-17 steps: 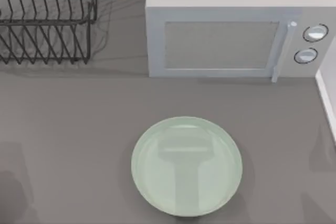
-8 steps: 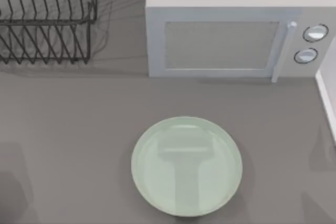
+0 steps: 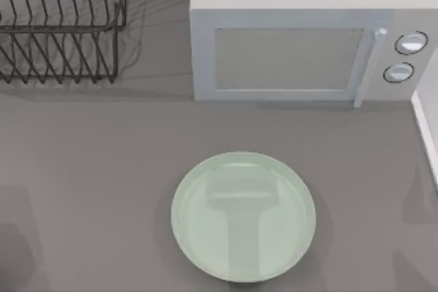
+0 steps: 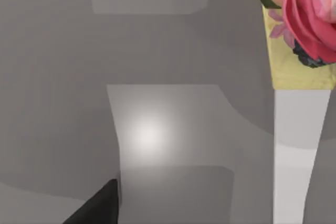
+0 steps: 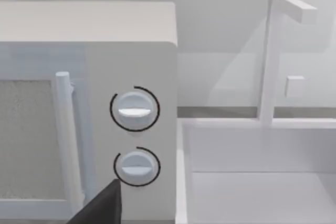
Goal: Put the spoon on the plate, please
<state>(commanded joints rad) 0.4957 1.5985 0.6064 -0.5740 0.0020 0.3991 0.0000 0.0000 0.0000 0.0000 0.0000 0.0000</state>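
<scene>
The pale mint-green plate (image 3: 243, 217) lies on the grey table near the front edge, slightly right of centre, with nothing on its glossy surface. The spoon is out of view. A dark part of my left gripper (image 4: 100, 208) shows at the edge of the left wrist view, over bare grey table. A dark part of my right gripper (image 5: 102, 205) shows in the right wrist view, facing the microwave's knobs.
A white microwave (image 3: 301, 52) with its door shut stands at the back, right of centre. A black wire dish rack (image 3: 61, 25) stands at the back left. A white sink (image 5: 252, 182) with a faucet lies right of the microwave. A pink flower (image 4: 304, 14) stands in a pale vase.
</scene>
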